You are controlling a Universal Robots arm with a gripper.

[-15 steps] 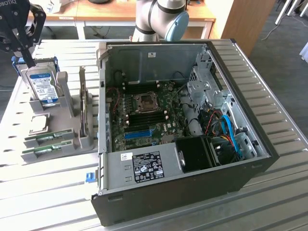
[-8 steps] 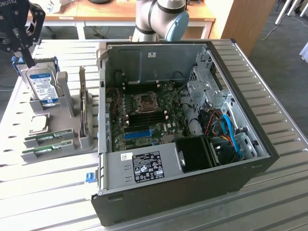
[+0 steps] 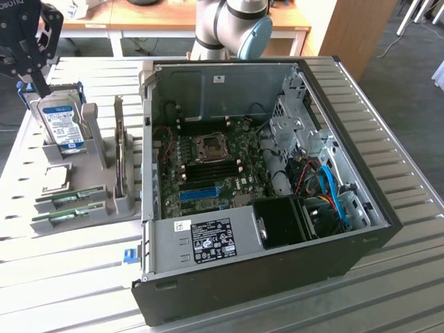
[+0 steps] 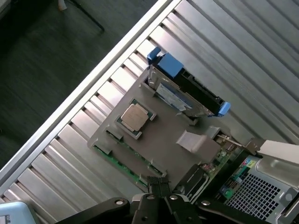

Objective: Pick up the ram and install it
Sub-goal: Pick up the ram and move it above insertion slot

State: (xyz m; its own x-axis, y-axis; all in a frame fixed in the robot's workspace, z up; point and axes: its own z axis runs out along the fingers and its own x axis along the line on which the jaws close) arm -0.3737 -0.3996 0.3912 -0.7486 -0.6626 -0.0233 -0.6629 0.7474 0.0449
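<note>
Gripper [image 4: 158,183] still well away from the ram, jaws pinched shut, nothing in them. ram [image 3: 69,199] slotted in grey holder [image 3: 24,184], 9 o'clock of open case [image 3: 277,277] in exterior view. Guessing light, stiff, thin, fragile. Pinch long edges mid-length, stay off chips.

We see a bench [image 3: 395,139] of ribbed, brushed metal with a dull sheen. The computer case [image 3: 277,284] is matt black outside and bare grey sheet metal inside. The holder [image 4: 163,140] looks like smooth, matt grey plastic. The ram [image 3: 69,198] is green circuit board, and the processor [image 4: 135,116] has a satin metal lid. The hard drive [image 3: 61,123] carries a glossy label and blue plastic rails [image 4: 166,63]. The far desk [image 3: 139,14] looks wooden.
</note>
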